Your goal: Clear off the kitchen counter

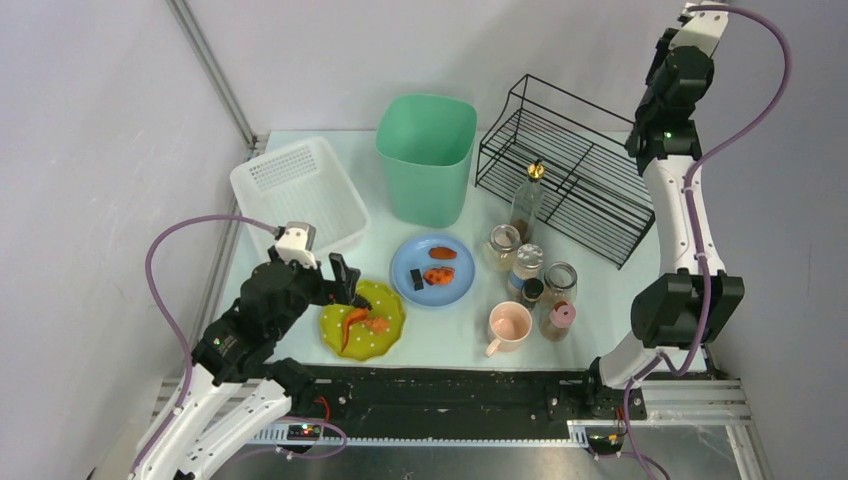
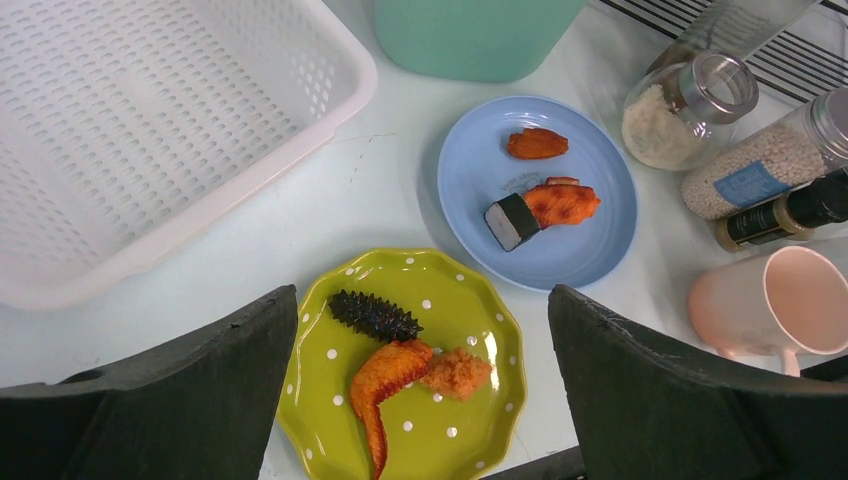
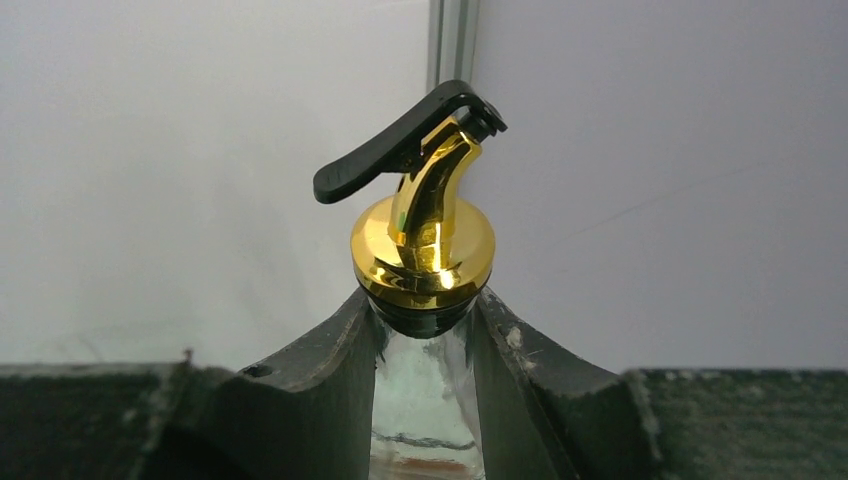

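Green plate [image 2: 315,400] on the desk [image 2: 380,200] is found directly beneath the wide-open left hand [image 2: 422,300]; the right hand [image 3: 425,330] is occupied, clamped on the neck of a bottle [image 3: 425,420].

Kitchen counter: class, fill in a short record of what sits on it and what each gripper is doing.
surface: kitchen counter
plates: green plate and blue plate, both holding food
containers: white basket, green bin, black wire rack
left gripper: open, above the green plate
right gripper: shut on the neck of a glass bottle
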Available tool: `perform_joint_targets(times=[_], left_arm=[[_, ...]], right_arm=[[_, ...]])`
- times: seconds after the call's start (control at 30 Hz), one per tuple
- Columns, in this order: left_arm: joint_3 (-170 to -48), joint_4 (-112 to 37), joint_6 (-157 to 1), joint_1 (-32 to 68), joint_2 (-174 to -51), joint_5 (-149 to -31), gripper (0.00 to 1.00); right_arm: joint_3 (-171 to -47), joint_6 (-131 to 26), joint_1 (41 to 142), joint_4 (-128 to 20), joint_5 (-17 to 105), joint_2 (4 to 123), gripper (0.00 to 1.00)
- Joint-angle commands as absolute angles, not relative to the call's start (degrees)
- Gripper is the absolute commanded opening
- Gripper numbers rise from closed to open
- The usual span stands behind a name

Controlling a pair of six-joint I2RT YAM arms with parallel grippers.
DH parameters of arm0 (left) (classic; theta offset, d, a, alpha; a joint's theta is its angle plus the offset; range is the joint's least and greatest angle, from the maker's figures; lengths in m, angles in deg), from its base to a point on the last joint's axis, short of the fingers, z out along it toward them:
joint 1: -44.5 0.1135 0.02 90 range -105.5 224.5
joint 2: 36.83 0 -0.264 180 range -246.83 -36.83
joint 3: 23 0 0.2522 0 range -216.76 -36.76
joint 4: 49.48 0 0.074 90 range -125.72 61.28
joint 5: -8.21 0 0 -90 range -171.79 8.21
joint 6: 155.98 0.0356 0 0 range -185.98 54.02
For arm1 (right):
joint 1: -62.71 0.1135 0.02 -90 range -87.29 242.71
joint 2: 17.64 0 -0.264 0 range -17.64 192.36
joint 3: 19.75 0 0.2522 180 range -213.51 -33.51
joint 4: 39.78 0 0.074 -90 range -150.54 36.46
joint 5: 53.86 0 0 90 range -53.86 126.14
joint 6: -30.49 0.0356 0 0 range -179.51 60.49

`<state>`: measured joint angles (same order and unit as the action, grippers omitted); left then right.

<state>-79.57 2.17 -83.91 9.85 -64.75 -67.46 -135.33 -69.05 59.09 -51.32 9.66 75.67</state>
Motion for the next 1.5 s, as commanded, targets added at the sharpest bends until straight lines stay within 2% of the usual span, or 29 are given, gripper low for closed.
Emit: perform_joint_targets(times=[0.0, 0.2, 0.47, 0.77, 1.0, 1.47], left_arm=[[-80.07, 1.64, -82.77, 9.67, -64.16, -68.19, 0.98], [-80.09, 1.57, -82.74, 9.58, -64.24, -68.29, 0.98], [-79.98, 1.59, -82.81, 9.61, -64.46, -68.52, 0.98], [-79.92, 1.70, -82.86, 9.68, -63.94, -67.77, 0.98], [-79.91, 1.68, -82.85, 9.61, -64.07, -67.88, 0.98], [-79.96, 1.79, -82.73, 9.72, -64.34, -67.75, 0.98]], right_arm=[[-139.62, -68.35, 59.05, -46.78, 10.07, 75.62, 0.00], [-139.62, -68.46, 60.73, -47.34, 9.92, 77.35, 0.00], [-145.72, -66.94, 65.13, -50.29, 7.60, 83.65, 0.00], [-158.12, -62.78, 68.69, -54.15, 5.85, 94.29, 0.00], [-172.56, -62.19, 70.68, -58.87, 4.47, 103.86, 0.00], [-174.14, -62.50, 74.22, -54.37, 3.55, 110.61, 0.00]])
